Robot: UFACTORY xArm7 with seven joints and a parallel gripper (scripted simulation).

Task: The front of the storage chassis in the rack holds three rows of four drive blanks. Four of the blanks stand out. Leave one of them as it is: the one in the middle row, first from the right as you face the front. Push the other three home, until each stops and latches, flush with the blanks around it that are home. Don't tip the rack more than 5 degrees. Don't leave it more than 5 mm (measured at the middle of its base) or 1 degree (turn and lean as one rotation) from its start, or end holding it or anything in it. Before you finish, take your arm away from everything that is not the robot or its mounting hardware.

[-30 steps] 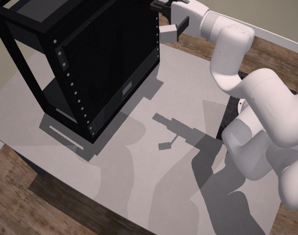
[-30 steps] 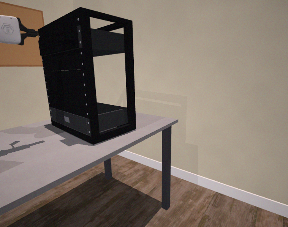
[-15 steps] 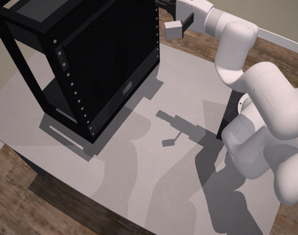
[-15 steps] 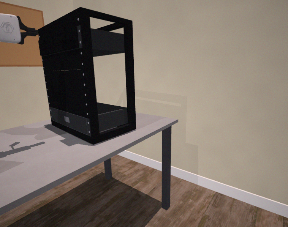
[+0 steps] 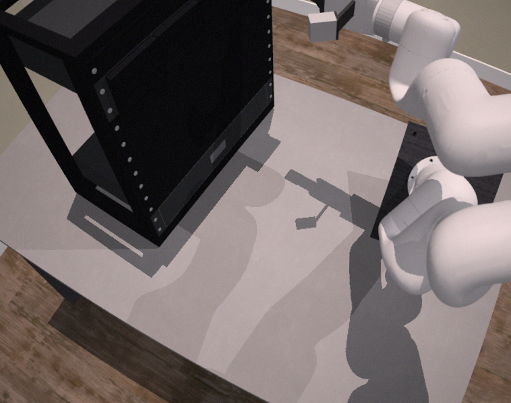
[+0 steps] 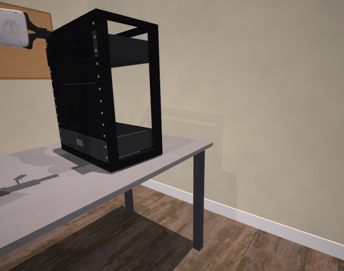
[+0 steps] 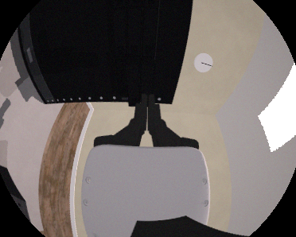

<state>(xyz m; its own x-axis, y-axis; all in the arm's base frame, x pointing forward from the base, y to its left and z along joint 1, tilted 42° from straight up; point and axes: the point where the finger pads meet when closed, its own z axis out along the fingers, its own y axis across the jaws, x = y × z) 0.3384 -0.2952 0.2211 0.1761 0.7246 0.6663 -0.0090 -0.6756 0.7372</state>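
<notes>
The black rack (image 5: pixel 160 108) stands on the grey table, its dark front facing the arm. The storage chassis (image 6: pixel 70 48) sits in the rack's top part; its drive blanks are too dark to tell apart. My gripper (image 6: pixel 46 32) is shut and empty, with its fingertips at the near side edge of the chassis front, high up. In the wrist view the shut fingers (image 7: pixel 149 101) point at the rack's edge post with its row of screws. In the top view the fingers are cut off at the top edge; only the wrist camera block (image 5: pixel 322 25) shows.
A grey panel (image 6: pixel 83 142) with a small plate fills the rack's bottom slot. The arm's base (image 5: pixel 438 186) stands on a dark plate at the table's right. The table's edge lies just behind the rack (image 6: pixel 195 145). An orange board (image 6: pixel 8 64) hangs on the wall.
</notes>
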